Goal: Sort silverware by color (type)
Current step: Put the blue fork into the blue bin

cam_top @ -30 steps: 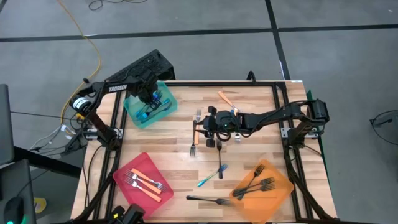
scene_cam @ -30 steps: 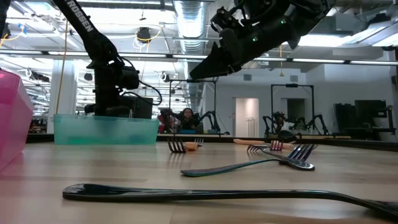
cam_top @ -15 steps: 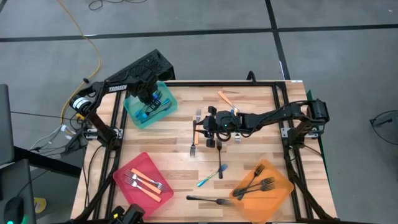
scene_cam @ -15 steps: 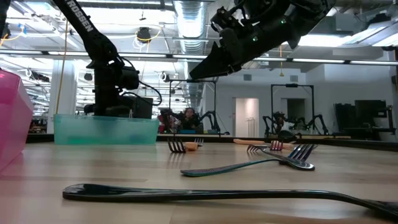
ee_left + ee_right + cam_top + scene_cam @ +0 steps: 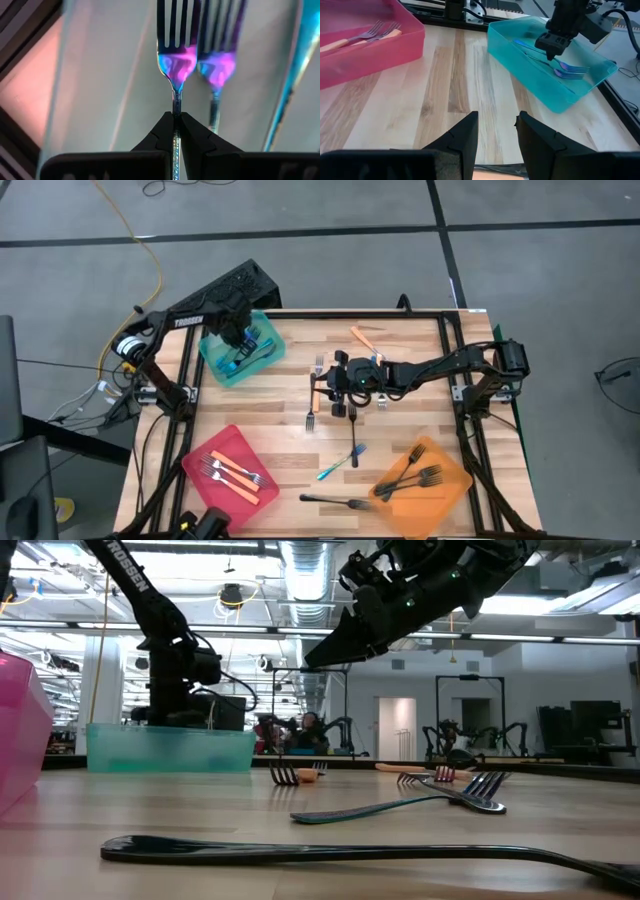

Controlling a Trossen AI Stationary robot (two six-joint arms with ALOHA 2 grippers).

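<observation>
Sorting status: forks are seen partly distributed into three trays, the rest lying loose on the desk (image 5: 290, 395).
Left end effector (image 5: 176, 119): positioned inside the teal tray (image 5: 222, 365) at the far left corner; fingers are closed on the thin stem of a blue fork (image 5: 175, 60), whose tines point away from the wrist. A second iridescent fork (image 5: 217, 65) lies just beside it in the tray.
Right end effector (image 5: 338, 379): held above the desk centre, clear of the surface in the low view; fingers (image 5: 465, 137) are parted, and nothing is seen between them.
Red tray (image 5: 200, 480): at the near left; orange-handled forks (image 5: 232, 472) are contained.
Orange tray (image 5: 452, 480): at the near right; black forks (image 5: 412, 477) are contained.
Loose forks: an orange-handled fork (image 5: 362, 338) lies near the far edge; another orange-handled one (image 5: 315, 402) lies beside the right end effector; a teal-handled fork (image 5: 335, 467) lies between the trays; a black fork (image 5: 335, 502) lies near the front edge.
</observation>
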